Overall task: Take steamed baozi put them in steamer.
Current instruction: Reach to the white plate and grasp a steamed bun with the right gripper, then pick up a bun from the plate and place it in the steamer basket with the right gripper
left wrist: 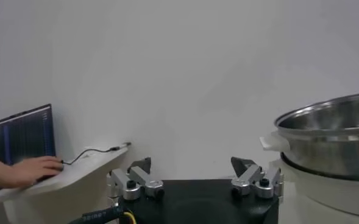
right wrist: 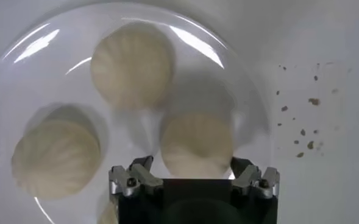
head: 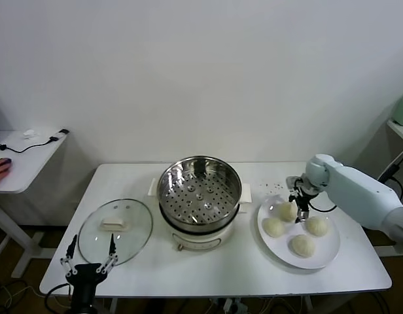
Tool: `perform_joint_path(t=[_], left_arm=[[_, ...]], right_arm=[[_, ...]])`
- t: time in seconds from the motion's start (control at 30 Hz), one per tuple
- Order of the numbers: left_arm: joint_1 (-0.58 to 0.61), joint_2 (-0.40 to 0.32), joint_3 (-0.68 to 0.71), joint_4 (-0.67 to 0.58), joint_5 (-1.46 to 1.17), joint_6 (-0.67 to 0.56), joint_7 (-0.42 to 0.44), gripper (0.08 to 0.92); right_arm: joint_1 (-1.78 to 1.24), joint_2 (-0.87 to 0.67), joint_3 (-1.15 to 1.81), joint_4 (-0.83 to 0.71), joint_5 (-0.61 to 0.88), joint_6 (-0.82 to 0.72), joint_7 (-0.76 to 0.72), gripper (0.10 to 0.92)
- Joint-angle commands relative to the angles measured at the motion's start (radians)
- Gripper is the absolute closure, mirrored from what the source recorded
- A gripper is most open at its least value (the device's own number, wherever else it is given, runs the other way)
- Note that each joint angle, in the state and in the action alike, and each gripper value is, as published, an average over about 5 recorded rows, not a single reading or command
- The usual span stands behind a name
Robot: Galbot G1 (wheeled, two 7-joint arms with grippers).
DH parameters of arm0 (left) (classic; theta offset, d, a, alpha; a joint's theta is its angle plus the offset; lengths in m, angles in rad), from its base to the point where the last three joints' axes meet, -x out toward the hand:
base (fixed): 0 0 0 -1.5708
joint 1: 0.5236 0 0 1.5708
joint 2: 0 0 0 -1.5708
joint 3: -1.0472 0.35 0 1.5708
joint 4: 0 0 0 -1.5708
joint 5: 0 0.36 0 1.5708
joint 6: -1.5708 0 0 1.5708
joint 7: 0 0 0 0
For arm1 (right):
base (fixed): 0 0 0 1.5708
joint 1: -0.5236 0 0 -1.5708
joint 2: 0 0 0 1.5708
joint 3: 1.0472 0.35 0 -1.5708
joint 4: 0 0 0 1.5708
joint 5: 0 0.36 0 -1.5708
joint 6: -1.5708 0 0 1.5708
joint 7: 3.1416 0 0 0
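My right gripper (right wrist: 194,176) straddles one domed cream-white bun (right wrist: 195,145), not yet clenched; the head and left wrist views show the shiny steel steamer (head: 199,186); my left gripper (head: 90,257) hangs released

The steamer (head: 199,196) stands open at frame centre, its mouth unobstructed from above; its tall steel wall blocks any low sideways pass between left and right halves of the tabletop (head: 234,268). Lower left, the glass lid (head: 115,230) lies flat, just beside the steamer. On the right, the plate (head: 317,260) carries four baozi (head: 302,245) set close together; the right gripper (head: 298,203) straddles the upper-left one, fingers (right wrist: 132,180) either side. A bare strip runs along the front edge.
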Motion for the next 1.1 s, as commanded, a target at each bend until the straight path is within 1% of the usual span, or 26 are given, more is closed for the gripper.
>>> perform_joint_path(t=[0.03, 0.13, 0.3, 0.53, 0.63, 0.73, 0.9, 1.0, 1.1], left_arm=[[-0.001, -0.003, 0.001, 0.004, 0.005, 0.000, 0.000, 0.177], [0.001, -0.002, 0.001, 0.005, 0.005, -0.002, 0.000, 0.177], [0.008, -0.001, 0.000, 0.009, 0.006, -0.007, -0.001, 0.177], [0.014, 0.000, 0.000, 0.010, 0.006, -0.010, -0.001, 0.177], [0.017, 0.002, 0.000, 0.010, 0.006, -0.010, -0.001, 0.177], [0.021, 0.008, -0.003, 0.009, 0.005, -0.011, -0.001, 0.177], [0.027, 0.017, -0.006, 0.008, 0.005, -0.009, -0.002, 0.177], [0.033, 0.017, -0.005, 0.005, 0.012, -0.007, -0.002, 0.177], [0.037, 0.016, 0.000, 0.007, 0.021, -0.007, -0.001, 0.177]], right_arm=[[-0.012, 0.021, 0.012, -0.029, 0.000, 0.002, 0.000, 0.277], [-0.007, 0.022, 0.013, -0.031, 0.010, 0.001, -0.003, 0.336], [0.001, 0.023, 0.012, -0.035, 0.014, 0.006, -0.011, 0.392], [0.013, 0.014, 0.014, -0.033, 0.017, 0.027, -0.023, 0.422], [0.055, -0.003, -0.002, -0.008, 0.036, 0.065, -0.039, 0.423], [0.156, -0.025, -0.049, 0.043, 0.069, 0.145, -0.077, 0.423], [0.442, -0.017, -0.259, 0.130, 0.121, 0.343, -0.132, 0.423], [0.610, 0.025, -0.364, 0.169, 0.099, 0.486, -0.148, 0.421], [0.729, 0.085, -0.425, 0.206, 0.041, 0.642, -0.152, 0.416]])
